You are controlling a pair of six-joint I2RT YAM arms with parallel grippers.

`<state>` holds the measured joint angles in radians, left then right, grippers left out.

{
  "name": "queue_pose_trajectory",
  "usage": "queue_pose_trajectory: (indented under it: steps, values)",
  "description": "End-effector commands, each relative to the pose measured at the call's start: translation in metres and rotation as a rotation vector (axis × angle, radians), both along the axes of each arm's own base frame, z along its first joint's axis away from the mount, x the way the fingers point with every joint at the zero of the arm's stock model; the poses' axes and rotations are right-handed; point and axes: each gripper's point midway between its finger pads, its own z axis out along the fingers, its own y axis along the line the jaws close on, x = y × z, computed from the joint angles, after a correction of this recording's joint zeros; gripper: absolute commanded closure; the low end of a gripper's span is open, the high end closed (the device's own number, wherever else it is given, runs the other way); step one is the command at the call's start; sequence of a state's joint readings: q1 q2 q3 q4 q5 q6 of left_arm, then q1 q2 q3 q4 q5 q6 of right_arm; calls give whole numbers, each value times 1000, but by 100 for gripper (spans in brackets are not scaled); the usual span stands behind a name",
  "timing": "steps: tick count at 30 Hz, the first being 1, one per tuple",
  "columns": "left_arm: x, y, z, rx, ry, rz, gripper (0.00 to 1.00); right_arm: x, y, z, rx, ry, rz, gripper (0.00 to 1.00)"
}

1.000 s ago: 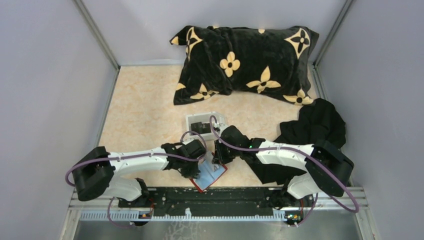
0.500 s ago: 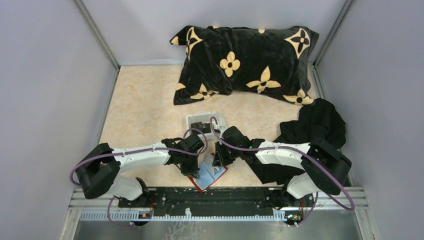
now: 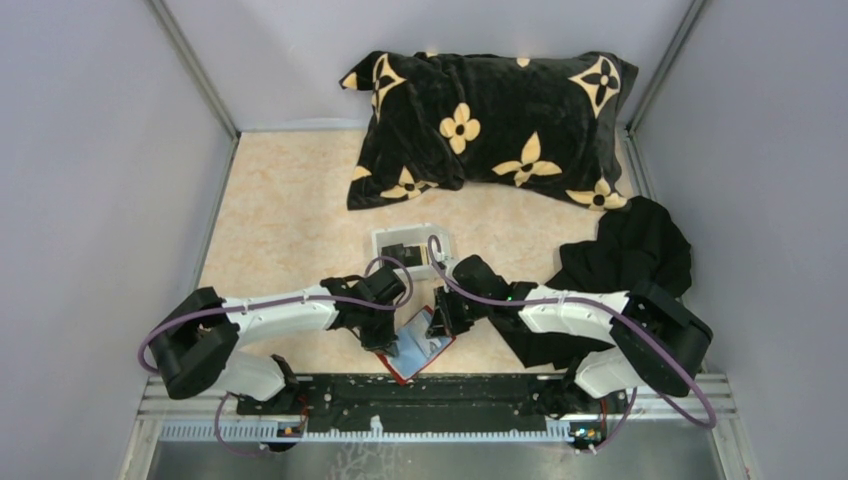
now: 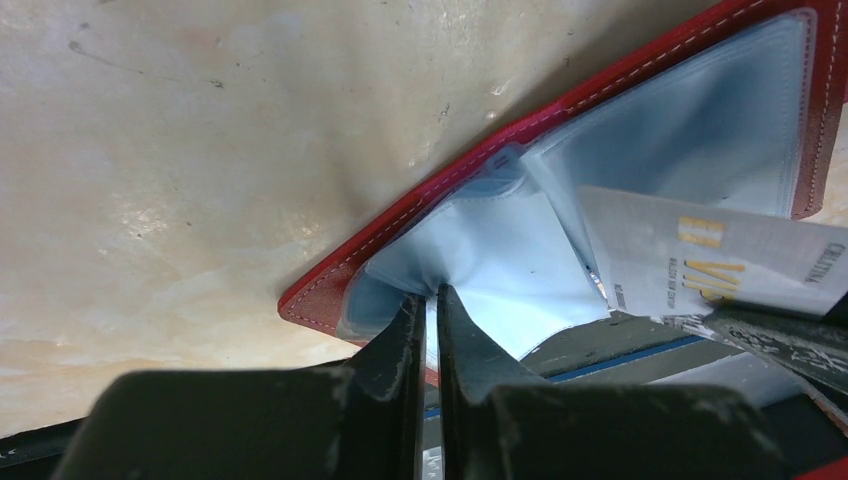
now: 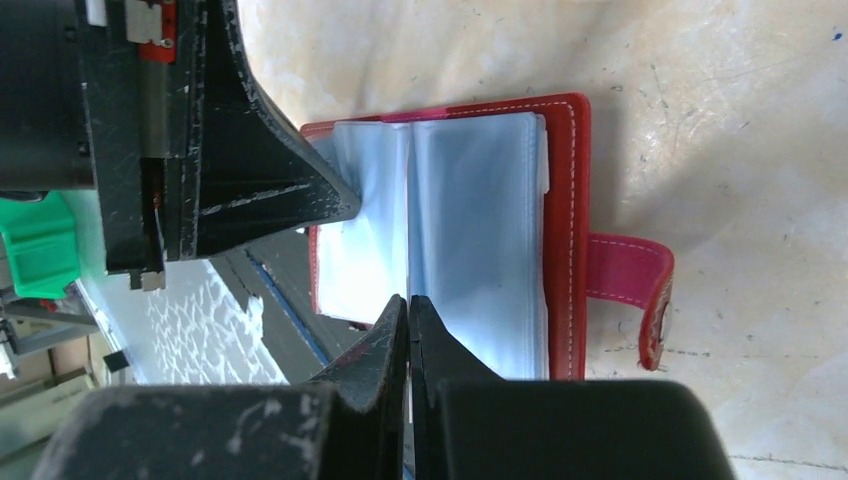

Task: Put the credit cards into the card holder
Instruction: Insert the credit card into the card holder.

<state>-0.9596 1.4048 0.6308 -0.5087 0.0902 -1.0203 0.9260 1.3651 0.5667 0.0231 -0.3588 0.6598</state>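
The red card holder (image 3: 416, 350) lies open at the table's near edge, its clear pockets up. My left gripper (image 3: 386, 344) is shut on a clear pocket sleeve at the holder's left side; the pinch shows in the left wrist view (image 4: 432, 296). My right gripper (image 3: 437, 328) is shut on a pale credit card with yellow lettering (image 4: 700, 255), whose end is near the mouth of a pocket. In the right wrist view the card is edge-on between my jaws (image 5: 408, 302), over the holder (image 5: 566, 200). A black credit card (image 3: 401, 252) lies in the white tray.
The small white tray (image 3: 380, 238) stands just beyond the grippers. A black pillow with yellow flowers (image 3: 490, 120) lies at the back. A black cloth (image 3: 630, 250) is heaped at the right. The holder's red strap (image 5: 625, 280) sticks out on the table.
The left gripper closed a little and took hold of the holder's sleeve. The right gripper shifted slightly nearer with the card over the open holder.
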Motion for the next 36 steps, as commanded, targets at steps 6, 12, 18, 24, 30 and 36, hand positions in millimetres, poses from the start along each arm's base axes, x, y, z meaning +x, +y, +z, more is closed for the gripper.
queue_pose_trajectory:
  steps: [6, 12, 18, 24, 30, 36]
  values:
    - [29, 35, -53, 190, -198, 74, 89, 1, 10, 23, 113, -21, 10, 100]
    - [28, 35, -52, 190, -200, 77, 90, 1, 8, 14, 111, -4, 5, 100]
    - [24, 37, -55, 196, -189, 77, 91, 7, 7, 16, 113, -15, -8, 100]
    - [23, 39, -56, 198, -190, 78, 92, 8, 7, 13, 113, -7, -6, 100]
    - [23, 38, -56, 196, -189, 79, 92, 8, 7, 13, 119, -5, 0, 100]
    - [23, 37, -55, 198, -189, 78, 93, 5, 9, 13, 134, 7, 13, 100]
